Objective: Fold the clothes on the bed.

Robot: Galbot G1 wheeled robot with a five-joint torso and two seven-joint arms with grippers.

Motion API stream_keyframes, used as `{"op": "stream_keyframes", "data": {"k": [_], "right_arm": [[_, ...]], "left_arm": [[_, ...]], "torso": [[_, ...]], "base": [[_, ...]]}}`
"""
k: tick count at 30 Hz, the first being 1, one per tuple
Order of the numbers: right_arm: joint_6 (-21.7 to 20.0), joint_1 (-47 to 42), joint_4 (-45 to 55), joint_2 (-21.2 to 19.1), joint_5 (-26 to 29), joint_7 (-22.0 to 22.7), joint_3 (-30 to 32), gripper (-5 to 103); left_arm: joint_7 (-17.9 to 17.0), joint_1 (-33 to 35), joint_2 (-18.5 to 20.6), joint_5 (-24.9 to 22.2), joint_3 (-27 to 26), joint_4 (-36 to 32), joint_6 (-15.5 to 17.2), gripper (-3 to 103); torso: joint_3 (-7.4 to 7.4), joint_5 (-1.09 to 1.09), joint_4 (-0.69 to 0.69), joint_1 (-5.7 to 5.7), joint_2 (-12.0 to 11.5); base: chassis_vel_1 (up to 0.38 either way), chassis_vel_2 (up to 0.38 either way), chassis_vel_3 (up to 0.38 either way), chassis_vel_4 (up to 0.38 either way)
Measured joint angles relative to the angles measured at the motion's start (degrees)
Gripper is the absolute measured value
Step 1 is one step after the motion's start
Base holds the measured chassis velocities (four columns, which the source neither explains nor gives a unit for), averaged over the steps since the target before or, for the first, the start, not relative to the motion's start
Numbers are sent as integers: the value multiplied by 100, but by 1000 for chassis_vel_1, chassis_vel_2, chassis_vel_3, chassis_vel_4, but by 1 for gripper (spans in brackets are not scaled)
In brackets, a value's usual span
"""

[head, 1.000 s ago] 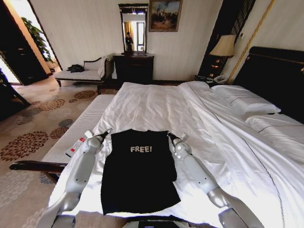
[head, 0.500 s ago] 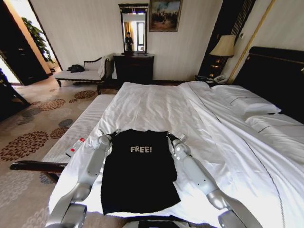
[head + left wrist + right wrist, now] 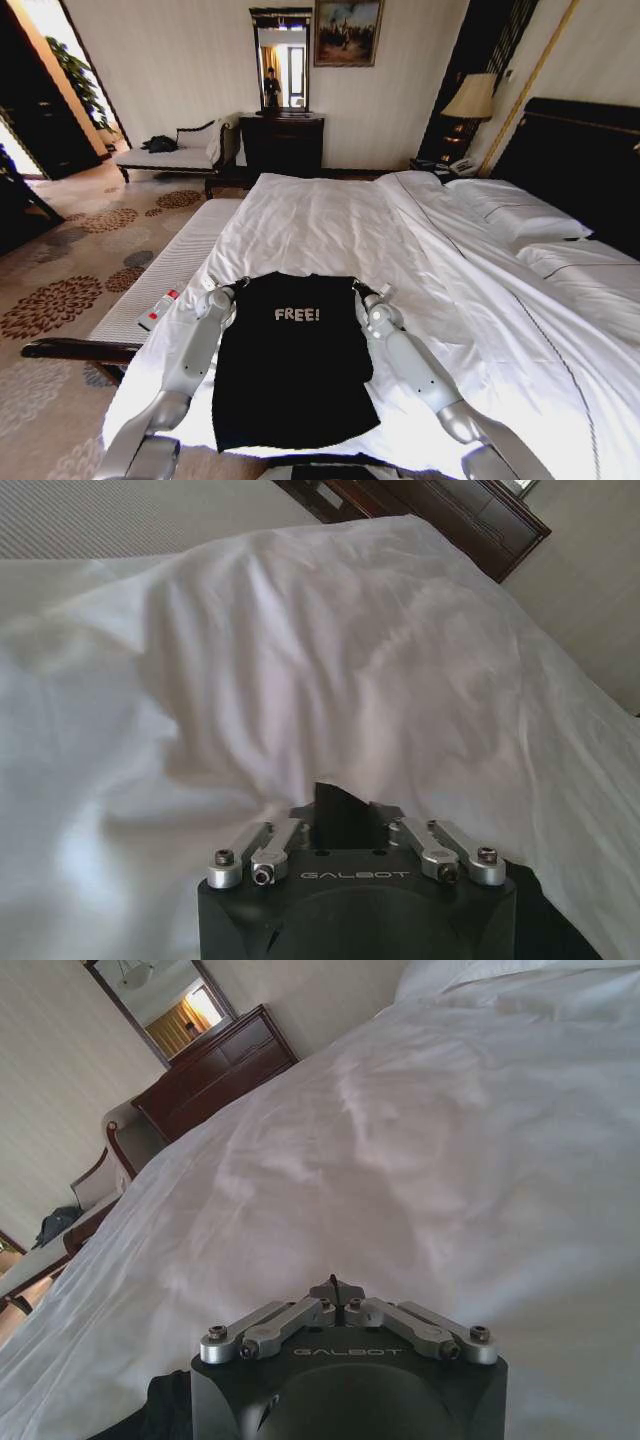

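The clothes, one black T-shirt with white "FREE!" lettering, lie flat near the foot of the bed, collar towards the far end. My left gripper sits at the shirt's left shoulder corner. In the left wrist view the left gripper is partly open, closing on a fold of black fabric. My right gripper rests at the right shoulder corner. The right wrist view shows the right gripper shut tight on a small dark tip, with more of the shirt beside the wrist.
A red-and-white remote lies on the white-cushioned bench left of the bed. Pillows and the dark headboard are at the right. White sheet stretches beyond the shirt. A dresser and a chaise stand by the far wall.
My left gripper has moved right from beside the shirt onto its left shoulder corner. The right gripper has stayed at the right shoulder corner, and the shirt has not shifted.
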Motion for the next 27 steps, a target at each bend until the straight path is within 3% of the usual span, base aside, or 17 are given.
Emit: {"op": "stream_keyframes", "data": {"k": [2, 5, 9, 16, 22, 27], "right_arm": [[4, 1, -3, 0, -3, 0, -2, 0], [18, 5, -8, 3, -17, -1, -12, 0], [22, 5, -4, -1, -32, -2, -14, 0], [73, 2, 141, -109, -4, 6, -19, 0], [208, 287, 780, -702, 492, -162, -81, 0], [280, 736, 942, -1060, 913, -307, -260, 0]], "left_arm": [[0, 11, 11, 1, -5, -11, 0, 27], [3, 68, 57, 3, -34, -92, -1, 11], [5, 88, 75, 4, -39, -151, -1, 2], [57, 23, 224, 5, 76, -282, -59, 0], [126, -526, 663, -321, 420, -752, -189, 0], [196, -1181, 806, -516, 733, -621, -239, 0]], "torso": [[0, 0, 0, 0, 0], [0, 0, 0, 0, 0], [0, 0, 0, 0, 0], [0, 0, 0, 0, 0], [0, 1, 0, 0, 0], [0, 0, -1, 0, 0]], "base": [[0, 0, 0, 0], [0, 0, 0, 0], [0, 0, 0, 0], [0, 0, 0, 0], [0, 0, 0, 0], [0, 0, 0, 0]]}}
